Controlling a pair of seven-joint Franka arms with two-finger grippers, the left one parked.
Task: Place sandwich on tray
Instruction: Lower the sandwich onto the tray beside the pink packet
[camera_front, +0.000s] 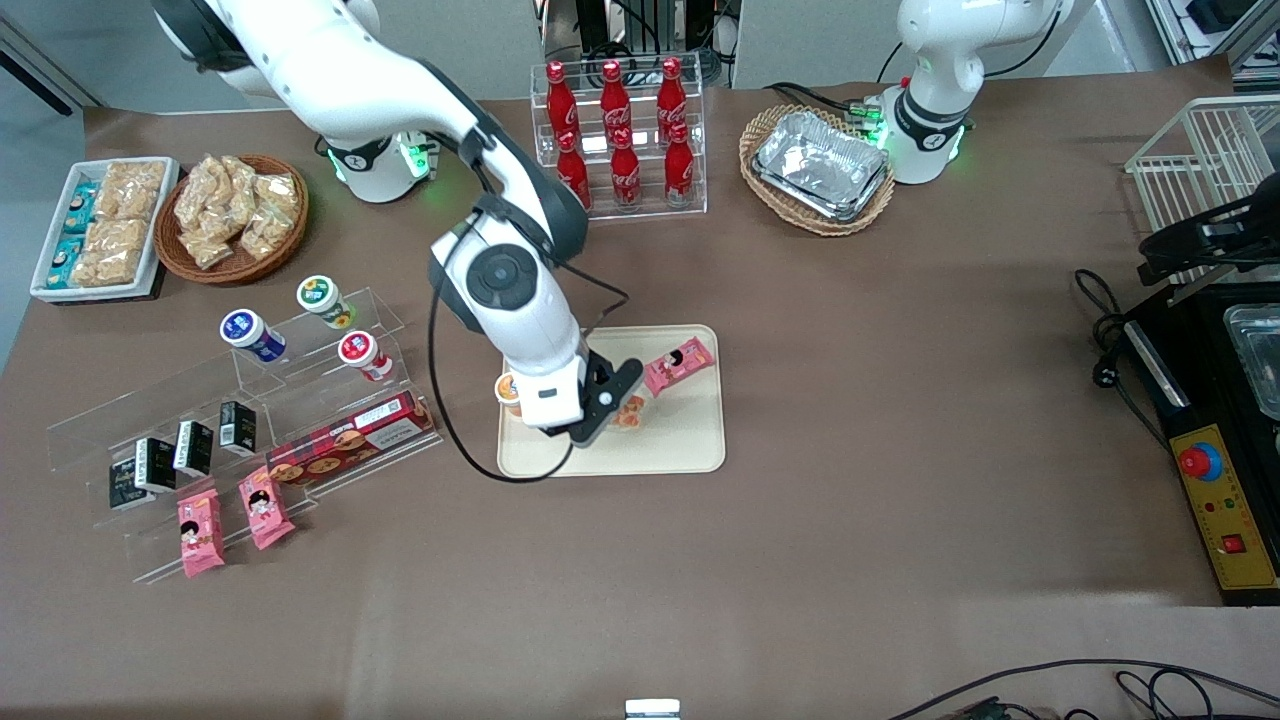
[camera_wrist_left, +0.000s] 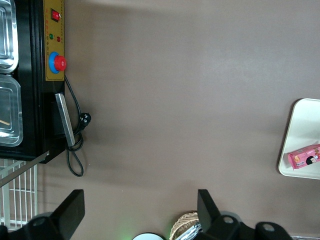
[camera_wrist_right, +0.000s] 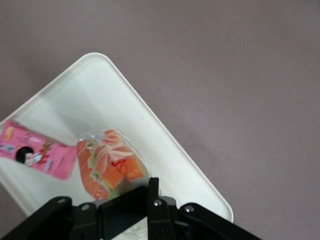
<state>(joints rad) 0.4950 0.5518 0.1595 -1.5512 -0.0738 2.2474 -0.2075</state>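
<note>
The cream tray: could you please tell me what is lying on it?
On the tray: the sandwich, a pink snack packet, an orange-lidded cup. The claw hovers over the sandwich, covering part of it.

Brown table (camera_front: 850, 400); gripper (camera_front: 590, 425) over tray (camera_front: 690, 440) at frame center. Upper left: snack bin (camera_front: 45, 250), basket (camera_front: 290, 215). Top center: cola rack (camera_front: 620, 130), foil basket (camera_front: 820, 170). Lower left: acrylic shelf (camera_front: 150, 420). Right edge: control box (camera_front: 1225, 520).
</note>
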